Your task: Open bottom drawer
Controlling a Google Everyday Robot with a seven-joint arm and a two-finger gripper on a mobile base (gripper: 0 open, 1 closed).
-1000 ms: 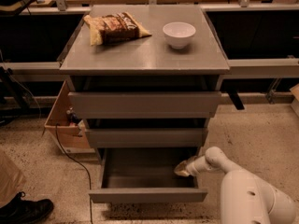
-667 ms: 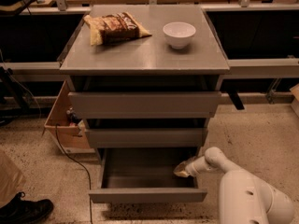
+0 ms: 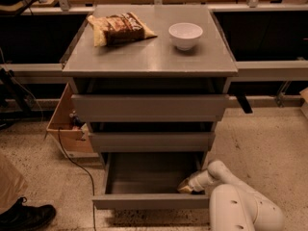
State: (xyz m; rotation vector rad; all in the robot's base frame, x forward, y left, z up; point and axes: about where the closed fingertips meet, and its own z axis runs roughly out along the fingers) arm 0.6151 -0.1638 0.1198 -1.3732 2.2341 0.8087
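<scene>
The bottom drawer [image 3: 151, 200] of the grey cabinet is pulled out toward me, its shallow grey box interior bare. Its slim flat front sits lowest in the camera view. My gripper [image 3: 185, 188] reaches from the white arm at the lower right into the drawer's right front corner, just behind the front panel. The middle drawer [image 3: 151, 141] and the top drawer [image 3: 149, 108] sit above it, each standing a little forward.
A chip bag [image 3: 119, 28] and a white bowl [image 3: 185, 34] lie on the cabinet top [image 3: 149, 57]. A cardboard box [image 3: 67, 126] with a cable stands on the floor to the left. A black shoe [image 3: 26, 216] is at the lower left. Speckled floor lies to the right.
</scene>
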